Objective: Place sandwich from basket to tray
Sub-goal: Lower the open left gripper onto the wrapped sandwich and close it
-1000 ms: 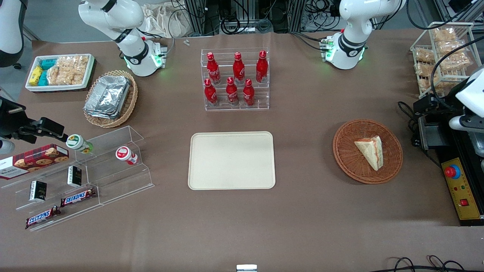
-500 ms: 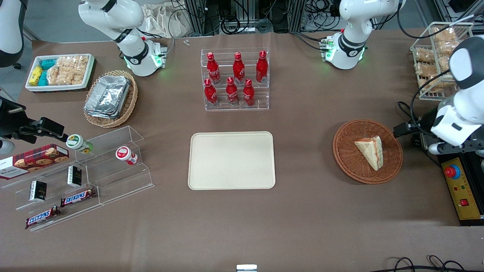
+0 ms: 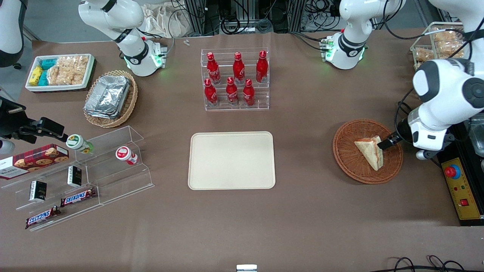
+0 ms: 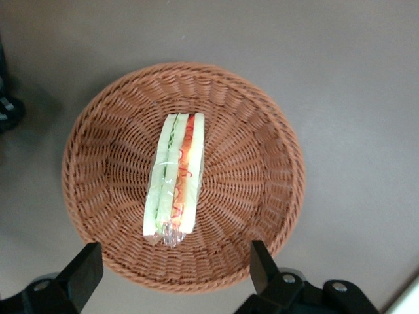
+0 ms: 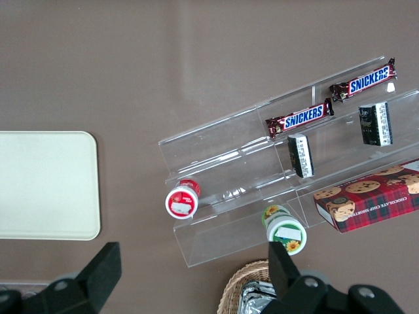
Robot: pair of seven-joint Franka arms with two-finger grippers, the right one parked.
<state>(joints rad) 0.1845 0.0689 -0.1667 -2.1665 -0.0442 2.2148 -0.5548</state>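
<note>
The sandwich (image 3: pixel 369 153), a wrapped wedge of white bread with red and green filling, lies in the round reddish-brown wicker basket (image 3: pixel 351 166) toward the working arm's end of the table. The left arm's gripper (image 3: pixel 389 142) hangs above the basket's rim, beside the sandwich, open and empty. In the left wrist view the sandwich (image 4: pixel 175 180) lies in the middle of the basket (image 4: pixel 249 163), and the gripper (image 4: pixel 171 271) has its two fingers spread wide over the rim, not touching the sandwich. The cream tray (image 3: pixel 231 160) lies bare at the table's middle and also shows in the right wrist view (image 5: pixel 46 183).
A clear rack of red bottles (image 3: pixel 236 81) stands farther from the camera than the tray. A control box with a red button (image 3: pixel 459 189) sits beside the basket. A wire rack of snack packets (image 3: pixel 442 49) stands at the working arm's end. An acrylic snack stand (image 3: pixel 83 170) is at the parked arm's end.
The left arm has swung in from the table's edge toward the middle. Its gripper now hangs over the basket's rim, beside the sandwich. The sandwich and basket have not moved.
</note>
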